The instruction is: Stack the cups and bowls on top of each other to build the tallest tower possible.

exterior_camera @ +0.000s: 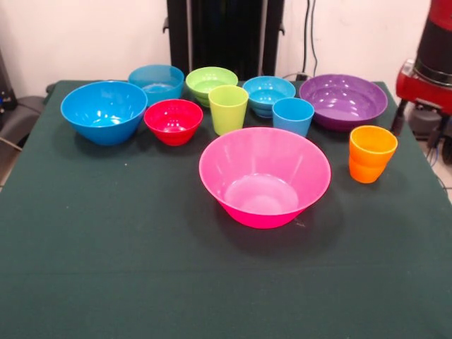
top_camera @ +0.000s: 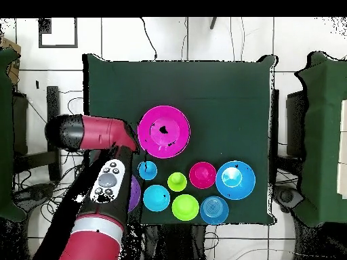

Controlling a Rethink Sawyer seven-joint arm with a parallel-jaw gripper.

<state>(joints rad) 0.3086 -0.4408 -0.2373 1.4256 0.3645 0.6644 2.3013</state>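
Ten loose cups and bowls await stacking, the huge pink bowl [exterior_camera: 265, 176] set forward as likely base; the arm [top_camera: 95, 132] hovers aside, its gripper open and empty.

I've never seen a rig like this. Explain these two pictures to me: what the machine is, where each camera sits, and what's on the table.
The machine is a red and black robot arm on a pedestal beside a green-covered table. One picture looks across the table toward the robot and catches only a bit of the arm at the right edge. The other looks straight down, with the robot's base at the bottom, so the sides are swapped. On the table are seven bowls, the pink bowl being the biggest, and three cups: a lime green cup, a light blue cup and an orange cup. Nothing is stacked yet. The jaws show open in the front picture, with nothing held.
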